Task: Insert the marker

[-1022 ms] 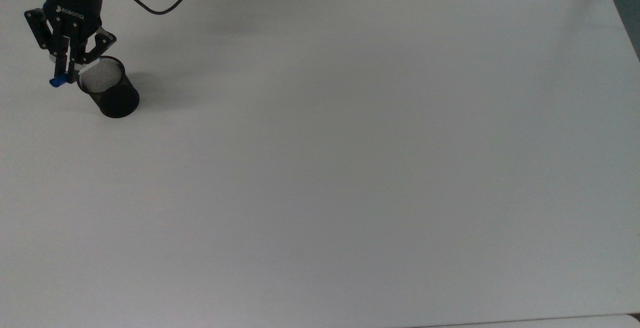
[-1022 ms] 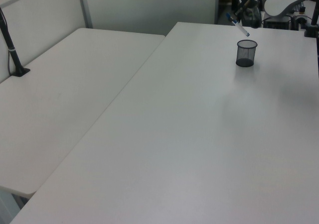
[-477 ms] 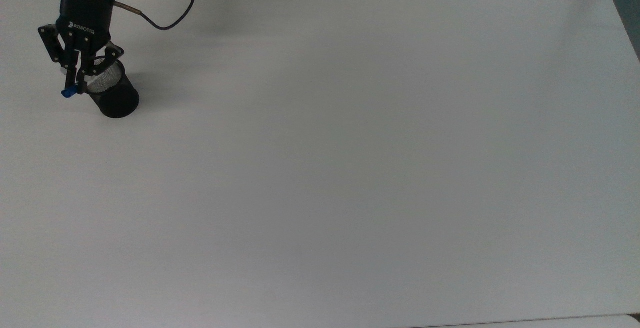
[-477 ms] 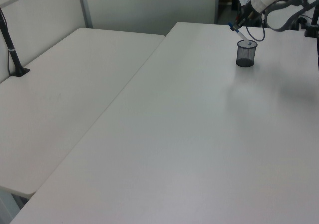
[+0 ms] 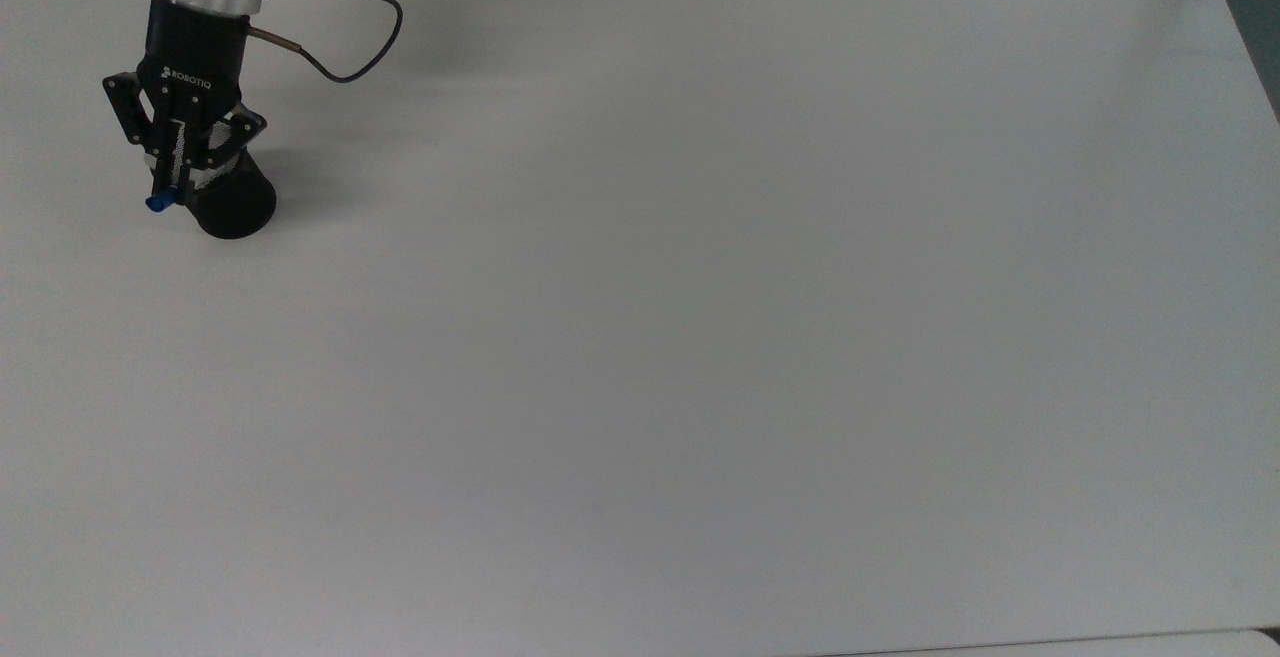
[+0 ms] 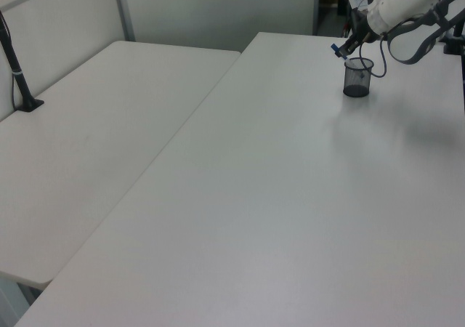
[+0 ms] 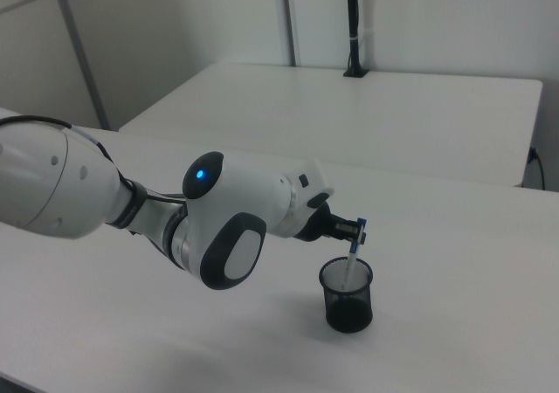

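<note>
Fingers (image 5: 172, 180) clamped on marker (image 7: 352, 251) — tilted, lower end inside black mesh cup (image 7: 348, 295), blue cap up

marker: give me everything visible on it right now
The marker is slim, with a white barrel and a blue cap end on top. It stands tilted, its lower end down inside the black mesh cup and the capped end sticking out above the rim. The gripper has its jaws shut on the upper part near the cap. In the top view its blue end shows beside the cup.

A second white table (image 6: 87, 116) adjoins the work table (image 5: 700, 337); a black post (image 7: 352, 26) stands behind.
</note>
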Action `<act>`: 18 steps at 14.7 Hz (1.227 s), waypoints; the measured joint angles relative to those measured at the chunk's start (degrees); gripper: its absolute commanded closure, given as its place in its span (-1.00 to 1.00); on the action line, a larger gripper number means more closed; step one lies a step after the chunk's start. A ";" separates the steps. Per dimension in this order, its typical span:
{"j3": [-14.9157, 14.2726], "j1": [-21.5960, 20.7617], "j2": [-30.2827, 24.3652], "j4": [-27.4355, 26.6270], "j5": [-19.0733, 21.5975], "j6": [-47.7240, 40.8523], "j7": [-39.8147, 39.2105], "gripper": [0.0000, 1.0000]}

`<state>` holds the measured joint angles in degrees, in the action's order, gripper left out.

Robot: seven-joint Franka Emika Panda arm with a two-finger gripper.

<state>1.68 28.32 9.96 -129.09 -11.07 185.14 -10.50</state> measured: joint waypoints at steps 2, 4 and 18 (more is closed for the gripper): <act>-0.01 0.40 -0.12 0.00 0.00 0.00 0.00 -0.36; -0.02 0.96 -0.41 0.00 0.01 0.00 0.45 -0.69; 2.84 -7.17 -9.18 19.50 1.10 -47.54 19.11 -1.00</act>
<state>4.52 21.15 0.78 -109.59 -9.97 137.60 8.61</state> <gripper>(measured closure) 0.000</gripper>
